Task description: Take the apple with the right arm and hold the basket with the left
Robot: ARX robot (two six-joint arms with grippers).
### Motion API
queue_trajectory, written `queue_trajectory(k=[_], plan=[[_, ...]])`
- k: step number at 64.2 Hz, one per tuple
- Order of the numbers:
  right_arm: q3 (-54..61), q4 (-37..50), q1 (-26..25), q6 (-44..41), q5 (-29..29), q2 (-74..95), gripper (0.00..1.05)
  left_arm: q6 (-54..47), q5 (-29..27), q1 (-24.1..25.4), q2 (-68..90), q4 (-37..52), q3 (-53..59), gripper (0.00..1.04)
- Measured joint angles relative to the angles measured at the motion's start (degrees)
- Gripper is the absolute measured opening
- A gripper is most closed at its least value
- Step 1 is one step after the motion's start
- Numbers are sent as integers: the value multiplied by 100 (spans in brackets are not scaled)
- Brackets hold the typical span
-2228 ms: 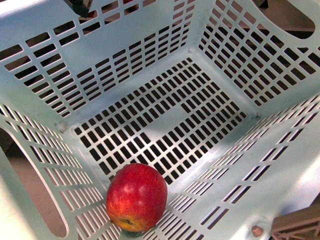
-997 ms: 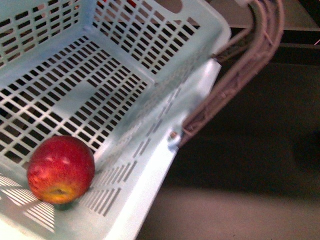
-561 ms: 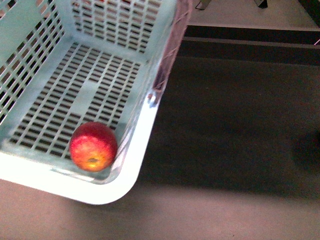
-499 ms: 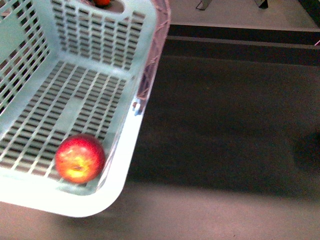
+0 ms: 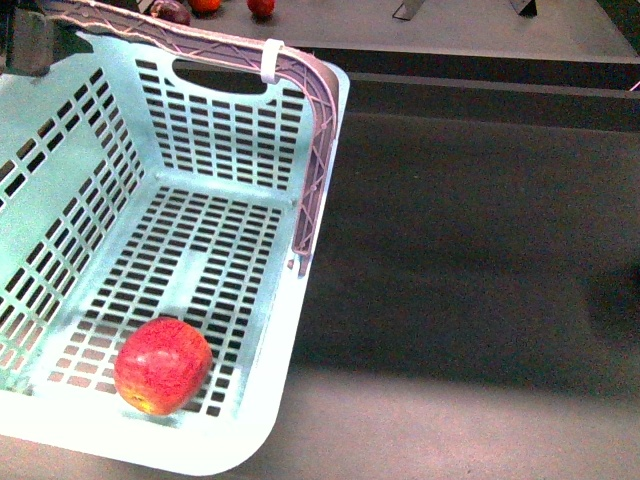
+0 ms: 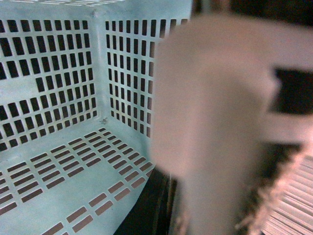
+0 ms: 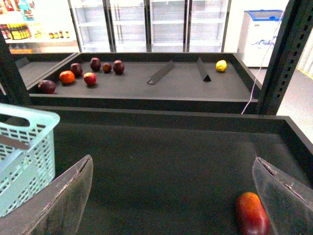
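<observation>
a dark lower shelf (image 7: 161, 161) carries one oblong red-orange fruit (image 7: 253, 220). the upper shelf (image 7: 186, 85) behind it holds a cluster of red fruits (image 7: 89, 78) and dark purple fruits (image 7: 47, 86), two wedge dividers (image 7: 161, 72) and a yellow fruit (image 7: 221, 65).

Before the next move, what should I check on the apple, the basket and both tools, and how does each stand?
1. Apple inside the basket, on its floor by the near wall: ok.
2. Right tool open with nothing between its fingers: ok.
3. Left tool gripping the handle: ok.
4. Handle swung up over the basket: ok.
5. Space around the right tool: not ok; a red-orange fruit lies close to one finger.
</observation>
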State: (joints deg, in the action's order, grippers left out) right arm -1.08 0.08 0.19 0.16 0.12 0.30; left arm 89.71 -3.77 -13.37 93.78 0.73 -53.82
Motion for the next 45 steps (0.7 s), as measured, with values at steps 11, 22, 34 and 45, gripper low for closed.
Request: queue_trajectory(k=[11, 22, 34, 45], plan=[[0, 0, 0, 0, 2, 0, 96, 57, 275, 127, 157, -175, 286, 7], [0, 0, 0, 0, 0, -2, 96, 59, 413, 282, 48, -151, 588, 7], [0, 0, 0, 0, 0, -2, 96, 118, 407, 337, -184, 216, 1051, 7], [0, 0, 0, 0, 0, -2, 96, 260, 354, 326, -345, 459, 1357, 7]])
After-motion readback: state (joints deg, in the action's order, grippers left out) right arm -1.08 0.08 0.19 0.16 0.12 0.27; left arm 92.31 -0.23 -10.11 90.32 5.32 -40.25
